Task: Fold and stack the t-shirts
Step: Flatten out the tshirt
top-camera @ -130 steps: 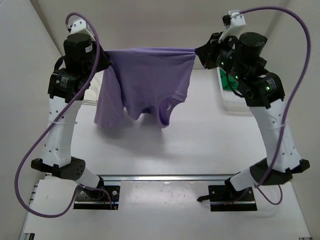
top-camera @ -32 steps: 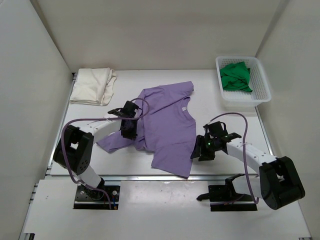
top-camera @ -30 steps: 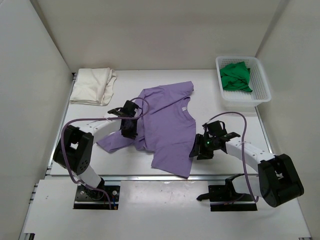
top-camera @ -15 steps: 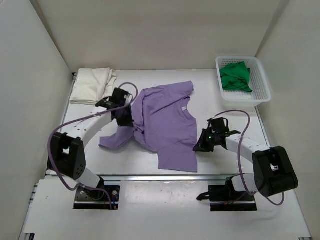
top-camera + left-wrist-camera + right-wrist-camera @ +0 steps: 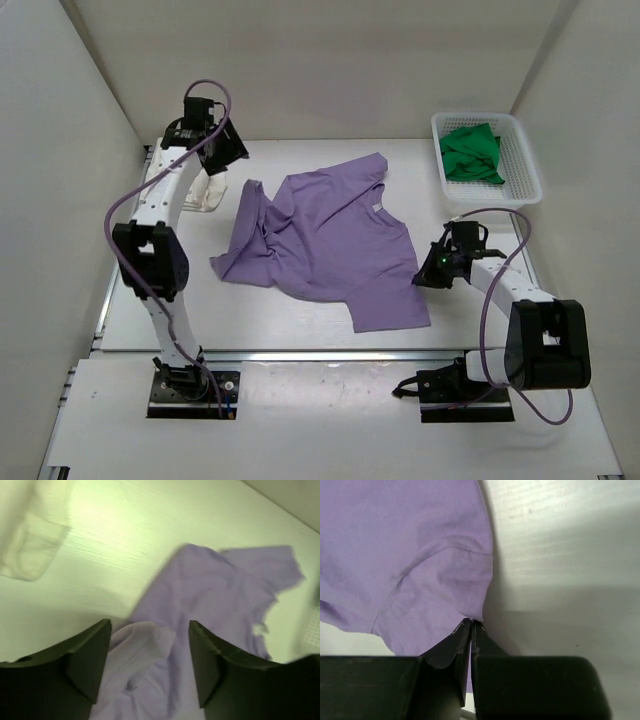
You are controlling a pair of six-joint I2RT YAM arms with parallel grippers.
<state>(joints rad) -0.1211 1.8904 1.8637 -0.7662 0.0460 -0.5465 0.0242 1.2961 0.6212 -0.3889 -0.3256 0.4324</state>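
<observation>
Rumpled lavender t-shirt [image 5: 330,245], spread flat

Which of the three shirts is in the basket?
The green t-shirt; the purple one lies spread on the table, the cream one at far left.

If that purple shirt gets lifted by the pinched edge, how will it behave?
Probably floppy: the lavender t-shirt lies wrinkled and bunched at one side, so it should hang limp from the right tool. Likely light, since a thin-tipped pinch holds its edge. Pushed, it would probably rumple rather than slide.
</observation>
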